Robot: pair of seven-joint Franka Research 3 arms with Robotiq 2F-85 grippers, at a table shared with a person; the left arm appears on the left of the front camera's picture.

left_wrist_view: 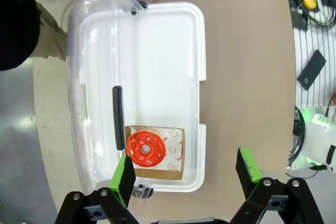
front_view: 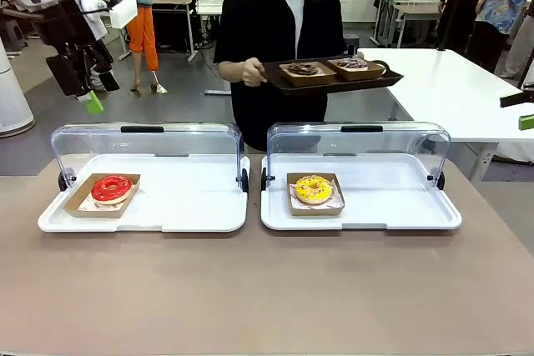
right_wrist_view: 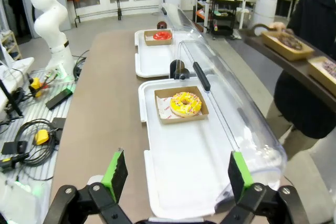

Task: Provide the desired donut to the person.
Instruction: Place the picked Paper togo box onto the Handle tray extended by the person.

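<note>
Two white plastic display trays with clear hinged lids, both lids swung up and back: left tray point(front_view: 175, 214), right tray point(front_view: 392, 210). One donut in each.

Red-glazed ring donut point(front_view: 112, 188) sits in a shallow brown cardboard boat point(front_view: 79, 206) at the 9 o'clock end of the left tray. Yellow-glazed ring donut with sprinkles point(front_view: 314, 189) sits in its own cardboard boat point(front_view: 294, 206) at about 9 o'clock in the right tray. Which one is wanted cannot be told.

The person point(front_view: 284, 39) in a black open shirt stands at 12 o'clock beyond the table, holding a dark serving tray point(front_view: 329, 82) with two more boats of chocolate-brown donuts point(front_view: 303, 68). Count: four donuts, two display trays, one serving tray.

Left gripper point(left_wrist_view: 184, 176) hangs above the left tray's near end, green pads spread wide, nothing between them; the red donut lies just past one pad. Right gripper point(right_wrist_view: 176, 176) hovers over the right tray's end, jaws equally wide and empty; the yellow donut is ahead at 12 o'clock.

Handling, judged: donuts light, soft, glaze sticky and easily marred. Better to pinch a boat's stiff rim wall than the pastry; keep it level so the donut does not slide.
</note>
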